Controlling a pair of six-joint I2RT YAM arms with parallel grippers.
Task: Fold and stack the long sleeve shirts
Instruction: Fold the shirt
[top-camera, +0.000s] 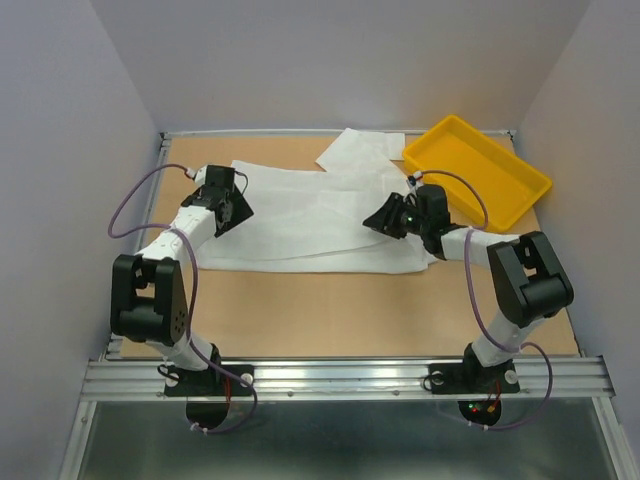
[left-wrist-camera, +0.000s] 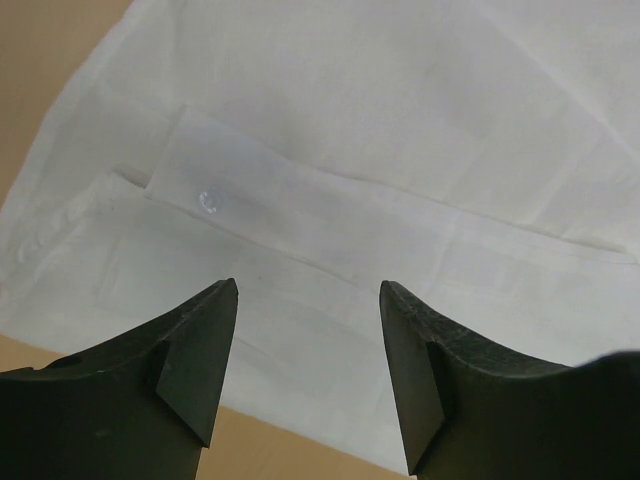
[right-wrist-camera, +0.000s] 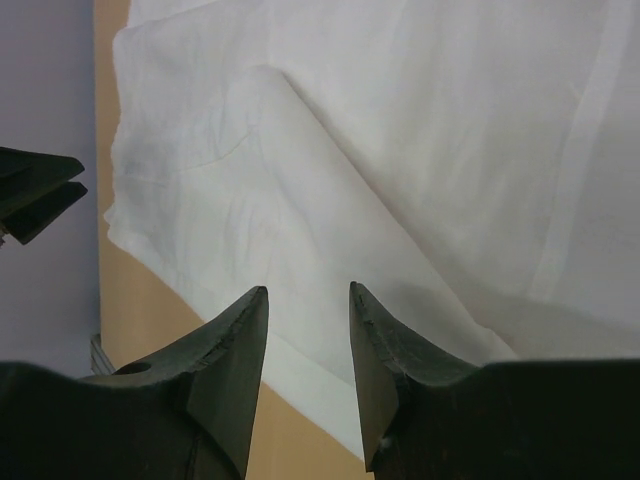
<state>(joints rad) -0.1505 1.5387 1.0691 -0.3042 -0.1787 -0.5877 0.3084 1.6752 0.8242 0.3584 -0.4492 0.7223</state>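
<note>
long sleeve shirt, plain white thin fabric: lies spread flat across the far half of the light-brown wooden table, running from near the left edge to about two-thirds of the way across. Near hem is roughly parallel to the table's near edge.

More white fabric sits at the far edge, just left of the yellow rectangular plastic tray. Can't tell if it's a sleeve or a separate piece. The tray is in the far right corner, angled.

left gripper: over the shirt's left end, jaws wide apart, nothing between them. Left wrist view shows a folded strip with a small clear button just past the fingertips, and bare table at the near corner of the cloth.

right gripper: over the shirt's right end, near the tray. Jaws apart with a narrower gap, no cloth pinched. Right wrist view shows a folded flap of fabric ahead of the fingers.
</note>
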